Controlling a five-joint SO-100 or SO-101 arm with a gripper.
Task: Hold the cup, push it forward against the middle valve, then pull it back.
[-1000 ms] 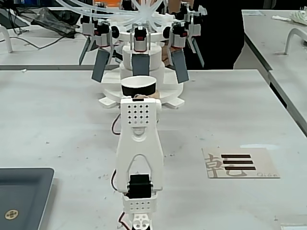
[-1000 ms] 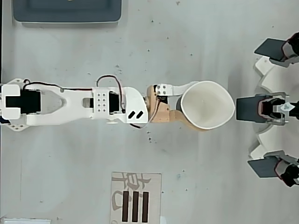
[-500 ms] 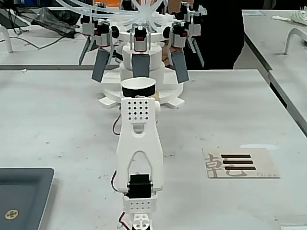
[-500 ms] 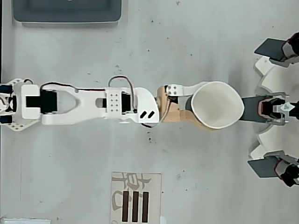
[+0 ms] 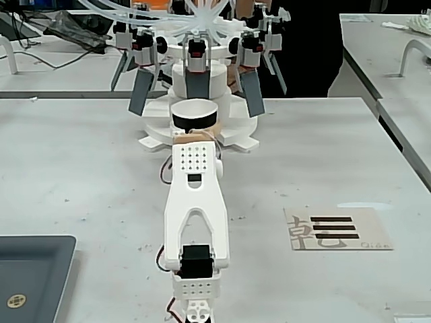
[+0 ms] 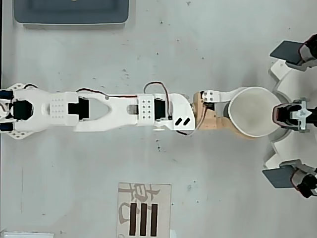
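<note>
Reaching away from the camera in the fixed view, the white arm [image 5: 196, 202] stretches nearly flat over the grey desk [image 5: 81, 168], its base at the near edge and its perforated head pointing at a white dispenser stand [image 5: 199, 128] on the far side. A dark tray [image 5: 30, 276] lies at the near left corner, and a card [image 5: 337, 229] with black bars and a printed character lies to the right of the arm. From overhead the same arm runs left to right, red and black wires looping along it, and the tan and white hand [image 6: 233, 111] at its end is closed around the cup [image 6: 252, 111], one finger [image 6: 218, 95] curving along the cup's upper side and the tan one [image 6: 218, 121] along its lower side. The cup, black outside and white inside, sits upright just beyond the arm's head, over the stand's base. Its far rim is right at the middle valve [image 5: 197, 84], a dark grey upright paddle under a red and black fitting; whether they touch cannot be told. Two slanted grey paddles [image 5: 143, 93] [image 5: 252, 93] flank it left and right, with clear tubes [image 5: 202, 17] fanning above.
</note>
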